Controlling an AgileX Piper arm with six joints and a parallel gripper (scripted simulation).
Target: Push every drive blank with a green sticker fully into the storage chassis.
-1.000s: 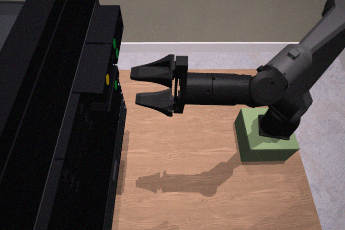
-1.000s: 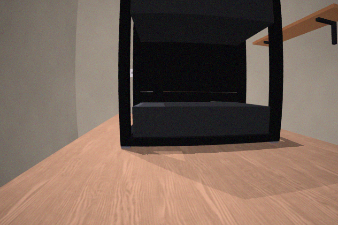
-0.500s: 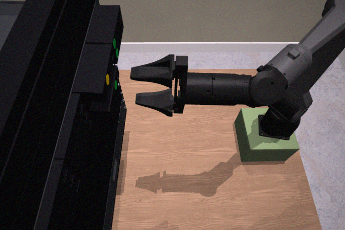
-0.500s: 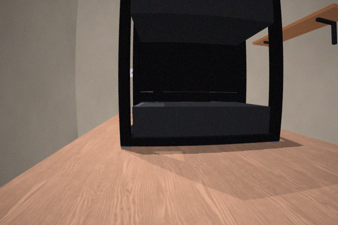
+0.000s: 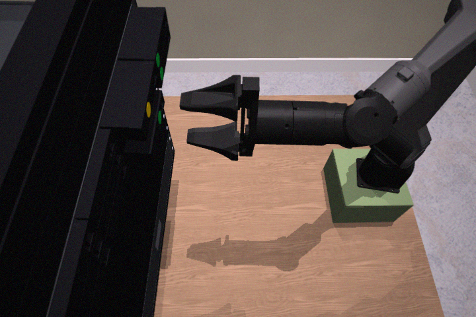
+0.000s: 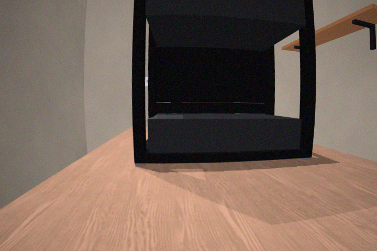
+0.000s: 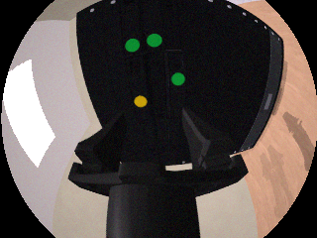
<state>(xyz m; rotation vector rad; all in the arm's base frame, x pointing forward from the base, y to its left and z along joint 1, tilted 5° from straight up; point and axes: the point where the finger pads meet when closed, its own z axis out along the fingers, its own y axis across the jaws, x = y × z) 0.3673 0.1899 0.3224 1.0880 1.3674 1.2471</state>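
The black rack (image 5: 59,187) (image 6: 138,88) (image 7: 218,93) stands at the left of the wooden table. Blanks stand out of the chassis front near its top. Three carry green stickers: one (image 5: 157,59) (image 7: 133,46), a second (image 5: 161,72) (image 7: 154,40) and a third (image 5: 159,117) (image 7: 177,79). One carries a yellow sticker (image 5: 148,108) (image 7: 141,101). My gripper (image 5: 184,121) (image 7: 153,116) is open and empty. It points level at the chassis front, a short gap away from the stickers. In the exterior view only the rack's back shows.
The arm's green base block (image 5: 365,201) sits on the table at the right. A grey floor and white skirting (image 5: 283,65) lie beyond the table. A wooden wall shelf (image 6: 343,23) hangs behind the rack.
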